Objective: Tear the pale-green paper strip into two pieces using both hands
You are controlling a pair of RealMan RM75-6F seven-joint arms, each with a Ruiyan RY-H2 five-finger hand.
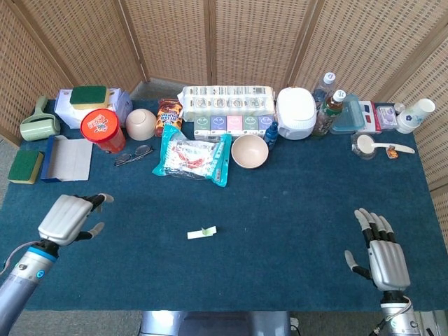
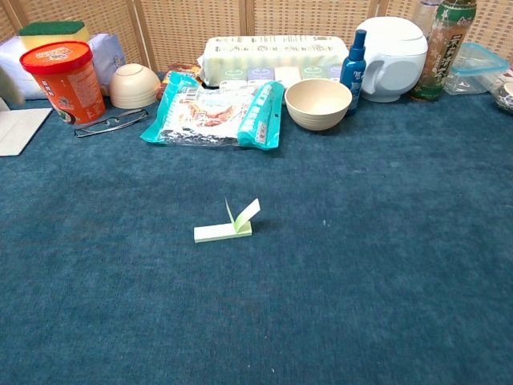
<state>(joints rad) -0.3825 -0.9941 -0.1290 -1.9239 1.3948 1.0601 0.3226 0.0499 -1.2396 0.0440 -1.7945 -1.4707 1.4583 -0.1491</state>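
Observation:
The pale-green paper strip (image 1: 201, 232) lies on the blue tablecloth near the middle of the table, one end folded up; the chest view shows the strip (image 2: 226, 226) with its flap raised. My left hand (image 1: 68, 218) hovers over the left side of the table, well left of the strip, fingers apart and holding nothing. At the table's front right, far from the strip, my right hand (image 1: 381, 255) is flat with fingers spread and empty. Only a fingertip of my left hand shows in the chest view, at its left edge.
Behind the strip lie a teal snack bag (image 1: 192, 157), a beige bowl (image 1: 249, 151) and glasses (image 1: 133, 155). A red tub (image 1: 102, 130), white rice cooker (image 1: 295, 113), bottles (image 1: 329, 110) and boxes line the back edge.

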